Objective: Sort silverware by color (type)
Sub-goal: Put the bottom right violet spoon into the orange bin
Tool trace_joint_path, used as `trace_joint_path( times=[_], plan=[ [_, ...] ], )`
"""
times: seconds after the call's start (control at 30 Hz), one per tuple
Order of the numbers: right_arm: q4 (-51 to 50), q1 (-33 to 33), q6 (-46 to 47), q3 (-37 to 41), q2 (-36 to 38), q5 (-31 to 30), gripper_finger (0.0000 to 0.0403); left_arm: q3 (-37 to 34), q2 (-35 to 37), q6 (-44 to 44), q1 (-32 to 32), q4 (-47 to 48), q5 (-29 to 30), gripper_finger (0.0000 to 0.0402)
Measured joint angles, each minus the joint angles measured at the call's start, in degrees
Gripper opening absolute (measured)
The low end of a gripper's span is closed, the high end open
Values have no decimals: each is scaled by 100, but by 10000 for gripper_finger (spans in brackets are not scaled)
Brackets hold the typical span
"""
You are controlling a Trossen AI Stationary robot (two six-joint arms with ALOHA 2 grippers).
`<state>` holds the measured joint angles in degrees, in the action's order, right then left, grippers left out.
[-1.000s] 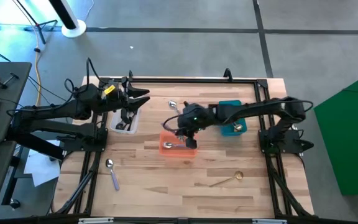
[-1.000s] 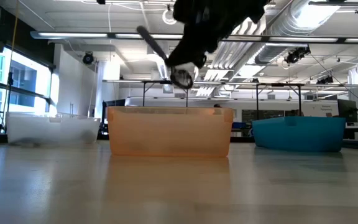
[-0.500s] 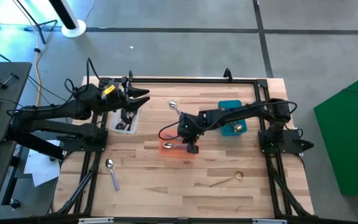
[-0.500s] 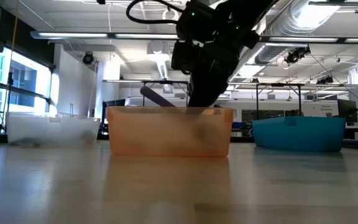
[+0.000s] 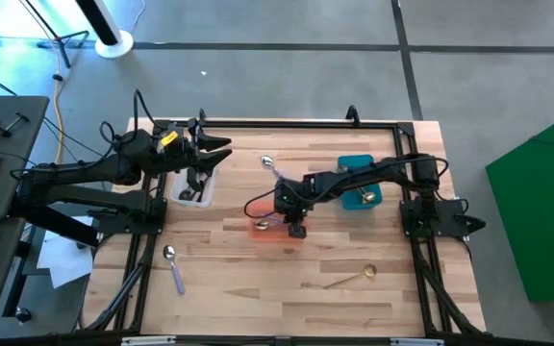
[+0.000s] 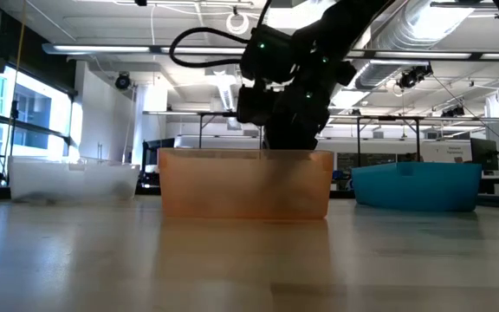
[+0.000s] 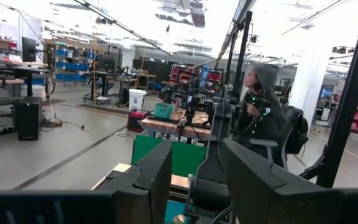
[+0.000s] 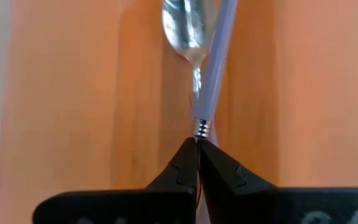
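Wood-plank table (image 5: 258,288) in a black frame, grey concrete floor around it; workshop hall behind in the low view.

Orange bin (image 5: 277,229) at frame centre of the high view. Inside it, seen from the right wrist: two lavender-handled spoons (image 8: 199,56), one silver bowl at the top of the frame, a pale handle crossing beside it. Right gripper (image 8: 197,152) is down in the bin, fingers pressed together, tips touching the ribbed collar at the handle's end; whether they pinch it, cannot tell. In the low view the dark wrist sinks behind the bin's translucent wall (image 6: 244,182).

Teal bin (image 5: 360,183) right of centre, under the right arm. Clear bin (image 5: 193,188) left of centre, below the left gripper (image 5: 217,150), which hovers with fingers spread, holding nothing.

Loose on the table: lavender-handled spoon (image 5: 173,267) lower left, gold spoon (image 5: 352,278) lower right, silver spoon (image 5: 268,163) above the orange bin.

Left wrist view: a person in a hood (image 7: 264,109) in the room beyond.
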<state>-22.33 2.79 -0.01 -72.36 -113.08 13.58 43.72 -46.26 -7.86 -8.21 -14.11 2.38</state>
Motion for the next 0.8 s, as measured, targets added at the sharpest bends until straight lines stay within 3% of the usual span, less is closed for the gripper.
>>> trace_joint_path(
  times=[0.8],
  plan=[
    [9,22,13,4,-9,-65,0,0,0,-2,0,-33,1,131]
  ],
)
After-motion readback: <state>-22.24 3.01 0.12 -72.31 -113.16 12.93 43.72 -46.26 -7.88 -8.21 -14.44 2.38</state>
